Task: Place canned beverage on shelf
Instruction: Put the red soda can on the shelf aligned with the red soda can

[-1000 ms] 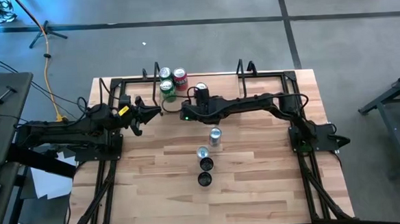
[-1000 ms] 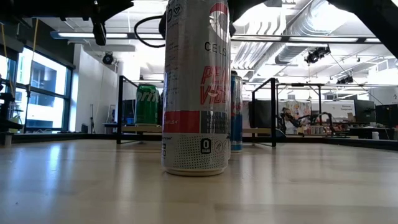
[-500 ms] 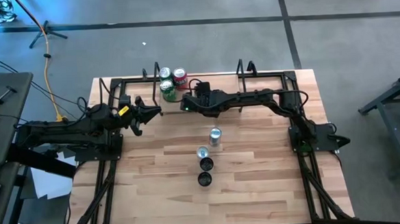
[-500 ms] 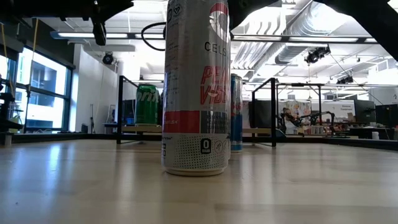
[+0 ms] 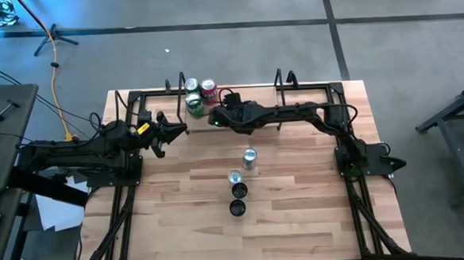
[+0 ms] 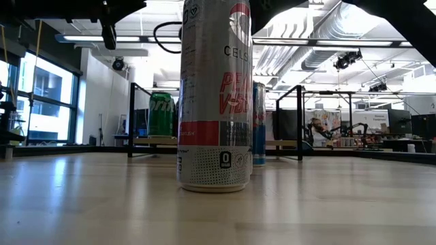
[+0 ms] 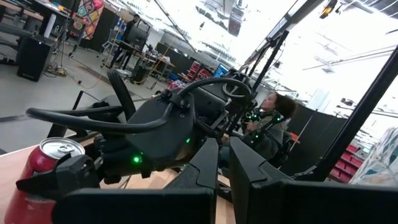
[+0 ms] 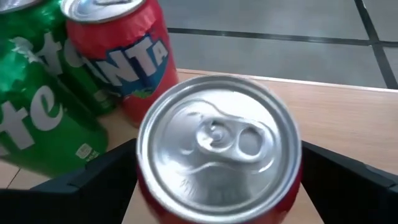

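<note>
You're at the drop-off. Your right gripper [image 5: 222, 106] sits over the shelf [image 5: 254, 91] at the table's far edge, fingers [image 8: 93, 180] spread wide on either side of a red can [image 8: 219, 149]. Can't tell whether they're gripping it or have let go. The can is just beside the red Fanta can [image 8: 127, 53] and two green Sprite cans [image 8: 37, 112].

If they're not gripping it, I'd say next is closing the fingers on the red can. Four more cans [image 5: 250, 156] wait mid-table. Your left gripper [image 5: 183, 130] is parked at the left, fingers together, empty.
</note>
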### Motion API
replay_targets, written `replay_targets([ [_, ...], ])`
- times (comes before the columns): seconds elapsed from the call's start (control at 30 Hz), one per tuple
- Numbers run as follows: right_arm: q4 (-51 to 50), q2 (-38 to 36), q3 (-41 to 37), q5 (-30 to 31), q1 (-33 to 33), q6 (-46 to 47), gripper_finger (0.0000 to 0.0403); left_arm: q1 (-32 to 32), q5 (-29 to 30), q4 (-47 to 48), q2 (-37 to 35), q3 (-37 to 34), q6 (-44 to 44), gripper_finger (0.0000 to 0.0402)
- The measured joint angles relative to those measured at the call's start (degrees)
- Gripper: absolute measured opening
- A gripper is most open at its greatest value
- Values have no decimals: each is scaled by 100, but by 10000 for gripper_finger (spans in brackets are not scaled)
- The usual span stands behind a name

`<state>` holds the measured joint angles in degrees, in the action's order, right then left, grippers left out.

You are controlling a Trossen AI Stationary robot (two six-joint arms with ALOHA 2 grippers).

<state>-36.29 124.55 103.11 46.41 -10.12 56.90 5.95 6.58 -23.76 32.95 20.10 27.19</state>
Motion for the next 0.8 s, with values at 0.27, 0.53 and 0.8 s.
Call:
replay_targets([
  [0.27, -93, -2, 0, -281, -64, 197, 297, 1, 0, 1, 0, 0, -43, 1],
  [0.53, -26, -46, 10, -720, -140, -1000, 283, -1, 1, 1, 0, 0, -41, 1],
  [0.8, -263, -328, -9, -1532, -209, -3289, 283, -1, 1, 1, 0, 0, -25, 1],
])
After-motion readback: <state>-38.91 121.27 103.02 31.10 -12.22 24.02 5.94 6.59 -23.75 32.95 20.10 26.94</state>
